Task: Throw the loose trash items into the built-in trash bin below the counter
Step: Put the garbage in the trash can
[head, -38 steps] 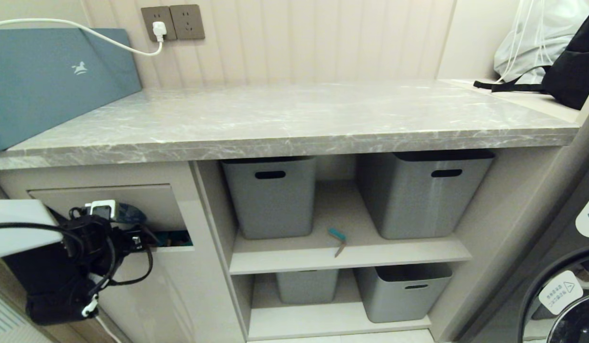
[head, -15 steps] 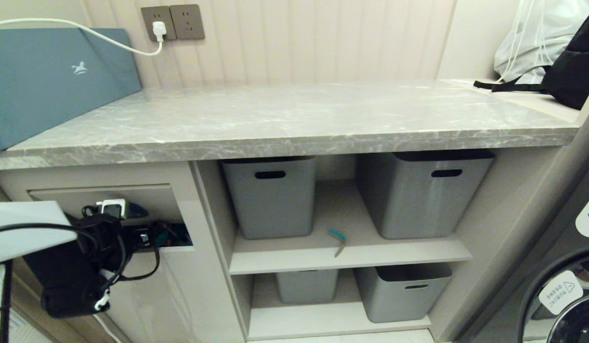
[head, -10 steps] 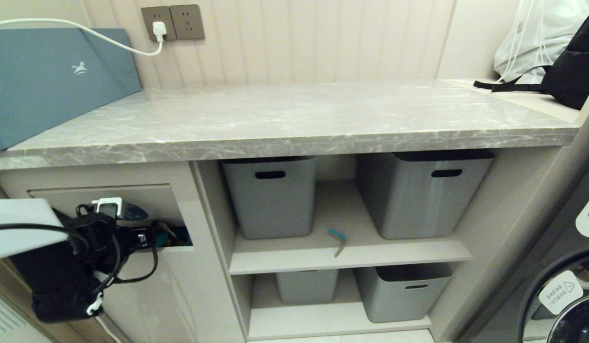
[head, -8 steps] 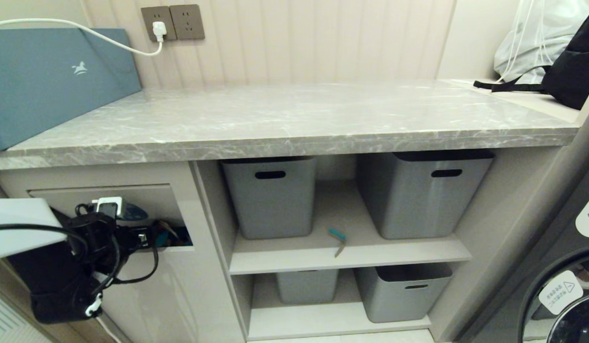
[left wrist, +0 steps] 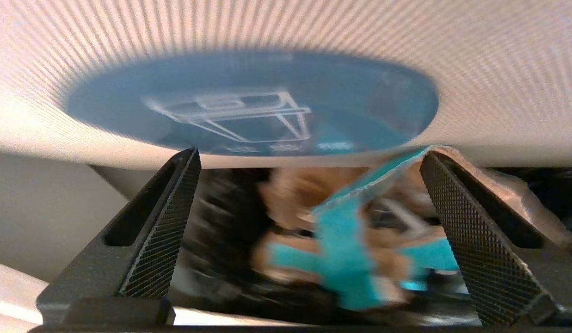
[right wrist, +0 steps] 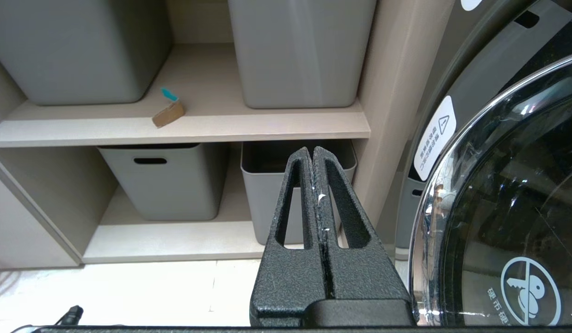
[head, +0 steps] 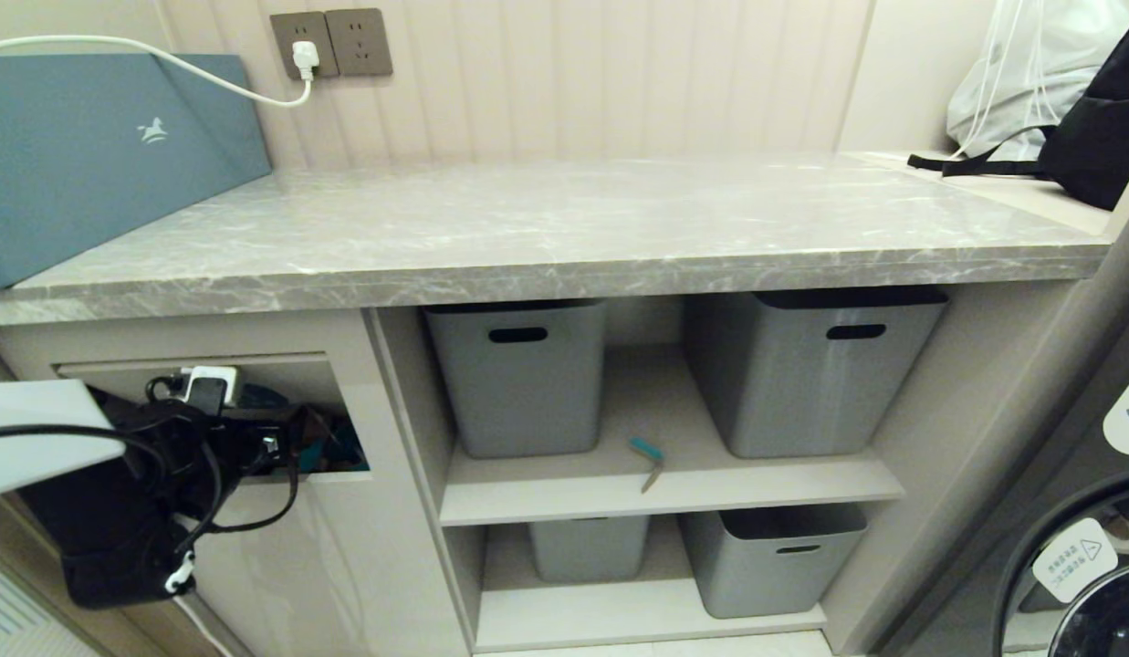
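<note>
Grey marble counter (head: 564,228) is bare of scraps. Beneath its left end, the bin's flap (head: 281,376) is pushed inward. Left pincer (head: 295,447) is at the slot, jaws spread wide, gripping nothing; blurred teal-and-brown scraps (left wrist: 346,249) sit between and beyond its fingers (left wrist: 161,222), below the blue sticker (left wrist: 249,101). One teal-edged strip (head: 648,459) lies on the upper shelf (head: 674,493) between two grey tubs (head: 523,374). Right pincer (right wrist: 312,155) is held well back from the shelves, fingers pressed together, empty.

Home laundry nook, washing machine door (head: 1089,584), marble-look counter (head: 564,228), storage tubs (head: 523,374)
</note>
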Available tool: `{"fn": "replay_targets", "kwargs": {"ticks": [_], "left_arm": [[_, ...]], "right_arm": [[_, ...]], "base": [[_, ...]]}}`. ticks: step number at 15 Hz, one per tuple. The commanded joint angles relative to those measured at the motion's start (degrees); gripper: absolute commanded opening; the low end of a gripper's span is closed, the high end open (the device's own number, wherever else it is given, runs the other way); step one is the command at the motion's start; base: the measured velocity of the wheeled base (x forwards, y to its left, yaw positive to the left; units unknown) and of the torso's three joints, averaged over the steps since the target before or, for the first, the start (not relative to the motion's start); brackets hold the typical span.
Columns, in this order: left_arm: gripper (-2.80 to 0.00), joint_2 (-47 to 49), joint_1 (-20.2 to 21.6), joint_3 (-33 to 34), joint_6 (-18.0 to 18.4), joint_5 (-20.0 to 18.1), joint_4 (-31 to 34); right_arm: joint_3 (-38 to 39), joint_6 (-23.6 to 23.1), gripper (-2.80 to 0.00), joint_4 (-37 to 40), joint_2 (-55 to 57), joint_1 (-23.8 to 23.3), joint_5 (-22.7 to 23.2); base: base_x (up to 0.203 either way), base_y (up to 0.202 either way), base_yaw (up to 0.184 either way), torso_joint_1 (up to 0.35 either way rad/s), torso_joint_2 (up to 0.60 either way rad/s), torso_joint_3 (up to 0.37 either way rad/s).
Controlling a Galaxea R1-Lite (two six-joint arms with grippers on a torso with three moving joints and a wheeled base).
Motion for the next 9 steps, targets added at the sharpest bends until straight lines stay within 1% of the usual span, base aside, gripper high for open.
{"fn": "replay_targets", "kwargs": {"ticks": [1,4,5,6,8,9], "left_arm": [[0.0,-0.2,-0.5,0.3,-8.4,0.0,0.7],[0.0,-1.5,-1.6,0.6,-22.3,0.1,4.8],[0.0,-1.9,-1.6,0.7,-24.7,0.2,7.3],[0.0,-2.1,-1.6,0.7,-25.2,0.7,8.8],[0.0,-2.2,-1.6,0.3,-24.1,0.6,8.6],[0.0,-2.2,-1.5,0.3,-21.1,0.6,8.5]], "right_arm": [[0.0,0.0,-2.8,0.0,0.0,0.1,0.0],[0.0,0.0,-2.8,0.0,0.0,0.0,0.0],[0.0,0.0,-2.8,0.0,0.0,0.0,0.0],[0.0,0.0,-2.8,0.0,0.0,0.0,0.0],[0.0,0.0,-2.8,0.0,0.0,0.0,0.0],[0.0,0.0,-2.8,0.0,0.0,0.0,0.0]], "base": [[0.0,0.0,0.0,0.0,0.0,0.0],[0.0,0.0,0.0,0.0,0.0,0.0],[0.0,0.0,0.0,0.0,0.0,0.0],[0.0,0.0,0.0,0.0,0.0,0.0],[0.0,0.0,0.0,0.0,0.0,0.0],[0.0,0.0,0.0,0.0,0.0,0.0]]}}
